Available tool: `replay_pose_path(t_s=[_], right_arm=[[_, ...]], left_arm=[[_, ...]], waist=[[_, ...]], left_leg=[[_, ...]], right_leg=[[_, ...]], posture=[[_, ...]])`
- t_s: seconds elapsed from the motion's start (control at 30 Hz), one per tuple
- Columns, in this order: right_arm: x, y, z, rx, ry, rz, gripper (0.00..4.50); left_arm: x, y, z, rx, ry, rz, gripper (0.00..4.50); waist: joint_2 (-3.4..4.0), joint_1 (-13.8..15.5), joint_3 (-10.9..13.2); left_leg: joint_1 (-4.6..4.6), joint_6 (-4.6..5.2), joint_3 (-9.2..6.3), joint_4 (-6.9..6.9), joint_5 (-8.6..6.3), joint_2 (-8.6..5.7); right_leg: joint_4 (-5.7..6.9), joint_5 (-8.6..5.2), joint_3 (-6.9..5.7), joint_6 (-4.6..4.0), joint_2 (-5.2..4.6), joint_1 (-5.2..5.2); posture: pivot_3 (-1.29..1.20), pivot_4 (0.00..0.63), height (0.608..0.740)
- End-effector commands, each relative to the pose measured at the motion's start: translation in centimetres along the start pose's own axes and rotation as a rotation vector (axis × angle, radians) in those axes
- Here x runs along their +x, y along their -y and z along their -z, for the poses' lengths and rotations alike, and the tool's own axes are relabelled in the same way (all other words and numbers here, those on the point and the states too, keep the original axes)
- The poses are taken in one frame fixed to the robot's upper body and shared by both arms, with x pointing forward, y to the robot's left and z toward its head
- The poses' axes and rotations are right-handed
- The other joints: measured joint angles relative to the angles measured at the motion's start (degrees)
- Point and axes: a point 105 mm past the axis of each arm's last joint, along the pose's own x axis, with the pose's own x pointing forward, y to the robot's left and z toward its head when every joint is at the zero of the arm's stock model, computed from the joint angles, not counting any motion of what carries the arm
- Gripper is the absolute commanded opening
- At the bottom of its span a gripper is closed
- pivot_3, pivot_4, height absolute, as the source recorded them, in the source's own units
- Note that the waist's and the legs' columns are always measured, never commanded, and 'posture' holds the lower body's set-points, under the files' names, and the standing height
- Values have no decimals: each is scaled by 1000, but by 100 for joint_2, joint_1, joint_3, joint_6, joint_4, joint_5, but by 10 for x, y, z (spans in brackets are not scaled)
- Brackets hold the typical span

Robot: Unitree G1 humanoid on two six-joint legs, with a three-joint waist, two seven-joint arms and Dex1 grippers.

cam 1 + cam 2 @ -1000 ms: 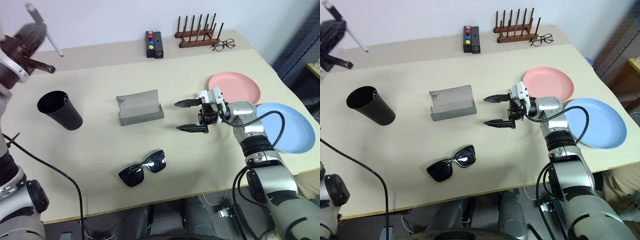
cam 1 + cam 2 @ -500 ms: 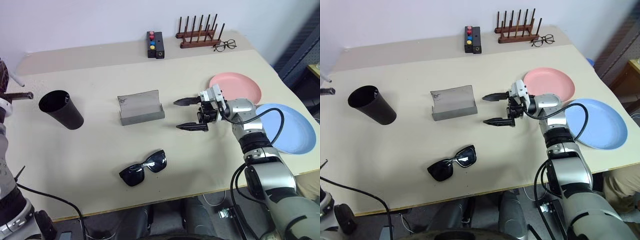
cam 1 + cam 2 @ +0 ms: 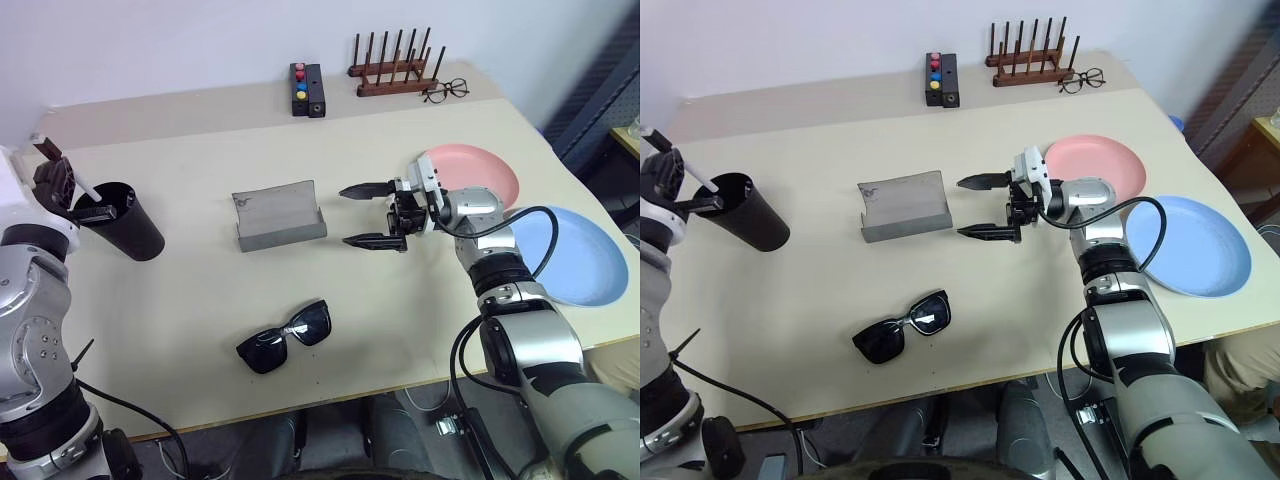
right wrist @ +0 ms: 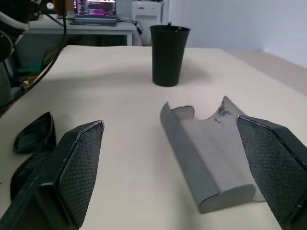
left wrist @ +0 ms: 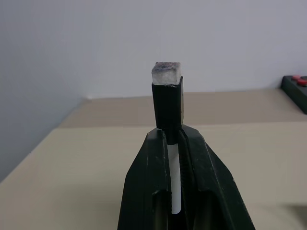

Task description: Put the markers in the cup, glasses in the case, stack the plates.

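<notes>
So the left gripper (image 3: 68, 190) has its jaws pinched tight on the white marker (image 5: 175, 179), black cap sticking up past the fingertips, hovering right at the rim of the black cup (image 3: 120, 220) near the table's (image 3: 200, 290) left edge. Looks like the drop-in step to me. Risk: the marker sits at a slant, so if it's let go off-centre it could catch the rim and roll off that edge, or a nudge could tip the tall cup. The right gripper (image 3: 375, 215) has its jaws spread wide, empty, just beside the open grey case (image 3: 280, 215) mid-table. Sunglasses (image 3: 285, 337) lie toward the near edge; the pink plate (image 3: 485, 170) and blue plate (image 3: 575, 255) sit unstacked on the right.
</notes>
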Motion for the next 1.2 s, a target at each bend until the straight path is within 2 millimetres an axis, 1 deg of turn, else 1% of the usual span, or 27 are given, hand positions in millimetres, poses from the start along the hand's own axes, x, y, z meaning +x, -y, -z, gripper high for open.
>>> replay_pose_path(t_s=[0.03, 0.2, 0.37, 0.5, 0.73, 0.97, 1.0, 1.03, 1.13, 1.17, 1.2], right_arm=[[5, 7, -17, -58, 33, 5, 4500], [8, 10, -28, -75, 73, 17, 4500], [8, 12, -30, -80, 92, 34, 4500], [10, 12, -34, -81, 106, 34, 4500], [12, 12, -40, -83, 135, 42, 4500], [13, 13, -42, -83, 137, 44, 4500], [13, 12, -42, -83, 137, 45, 4500], [13, 12, -42, -83, 137, 45, 4500], [13, 13, -42, -83, 137, 48, 4500], [13, 13, -42, -83, 136, 48, 4500], [13, 13, -42, -83, 136, 49, 4500]], left_arm=[[-2, 6, -10, 10, 39, 5, 61], [0, 10, -5, 6, 24, 10, 61], [1, 17, 1, 7, 7, 15, 61], [1, 17, 4, 11, -5, 3, 61], [1, 12, 7, 39, -17, -37, 61], [0, -3, 10, 76, -37, -99, 61], [0, -5, 11, 80, -39, -105, 796], [-1, -6, 11, 82, -40, -108, 1068], [-1, -6, 12, 80, -42, -106, 2636], [-1, -5, 12, 77, -42, -104, 3062], [-1, -5, 12, 78, -41, -102, 3623]], waist=[[0, 1, 0], [0, 3, 0], [0, 14, 0], [0, 9, 0], [0, 7, 0], [0, 10, 0], [0, 11, 0], [0, 11, 0], [0, 11, 0], [0, 11, 0], [0, 11, 0]], left_leg=[[0, 0, 0, 0, 0, 0], [0, 0, 0, 1, 0, 0], [0, 0, 0, 1, 0, -1], [0, 0, 0, 1, 0, -1], [0, 0, 0, 0, 0, 0], [0, 0, 0, 0, 0, -1], [0, 0, 0, 0, 0, -1], [0, 0, 0, 1, 0, -1], [0, 0, 0, 0, 0, -1], [0, 0, 0, 0, 0, -1], [0, 0, 0, 0, 0, -1]], right_leg=[[0, 0, 0, 0, 0, 0], [0, 0, 0, 0, 0, 0], [0, 0, 0, 0, 0, 1], [0, 0, 0, 0, 0, 1], [0, 0, 0, 0, 0, 0], [0, 0, 0, 0, 0, 0], [0, 0, 0, 0, 0, 0], [0, 0, 0, 0, 0, 0], [0, 0, 0, 0, 0, 0], [0, 0, 0, 0, 0, 0], [0, 0, 0, 0, 0, 0]], posture=[[0, 150, 740], [0, 150, 740], [0, 150, 740], [0, 150, 740], [0, 150, 740], [0, 150, 740], [0, 150, 740], [0, 150, 740], [0, 150, 740], [0, 150, 740], [0, 150, 740]])
